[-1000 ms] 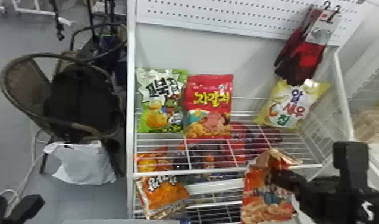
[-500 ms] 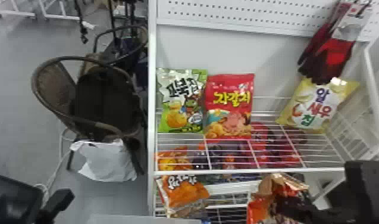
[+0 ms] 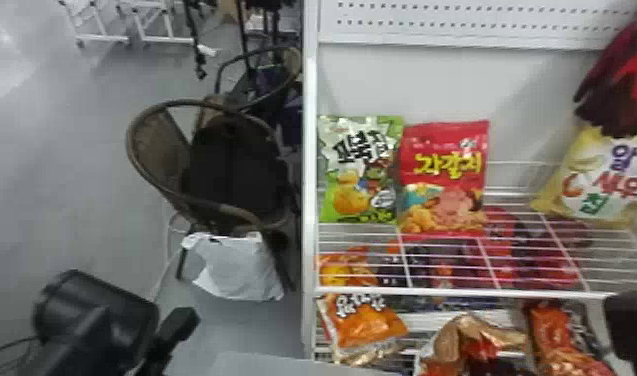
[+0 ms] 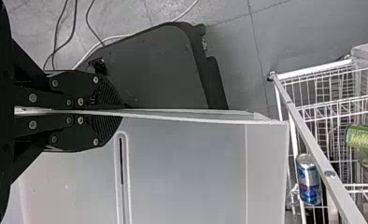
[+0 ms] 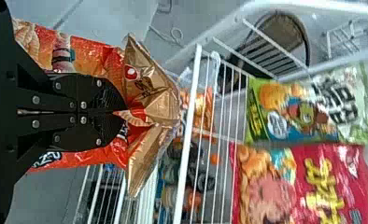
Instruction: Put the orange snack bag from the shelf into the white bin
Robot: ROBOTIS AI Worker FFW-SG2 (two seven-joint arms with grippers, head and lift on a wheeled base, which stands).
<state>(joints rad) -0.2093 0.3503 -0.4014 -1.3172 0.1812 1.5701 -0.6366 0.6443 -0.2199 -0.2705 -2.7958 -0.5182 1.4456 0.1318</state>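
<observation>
Within the right hand [image 3: 631, 327] — orange snack bag [image 5: 95, 56], pinched.

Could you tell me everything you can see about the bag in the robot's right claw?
The orange snack bag looks like glossy, crinkled foil, orange-red with printed food pictures and a gold edge flaring at the top. The right claw pinches it near that edge, and it bulges out on both sides. It hangs gold end up by the white wire shelf; whether they touch, I can't tell.

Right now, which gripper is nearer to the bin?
Left. The left gripper clamps the bin's rim; the right gripper holds the snack bag near the shelf, away from the bin.
</observation>
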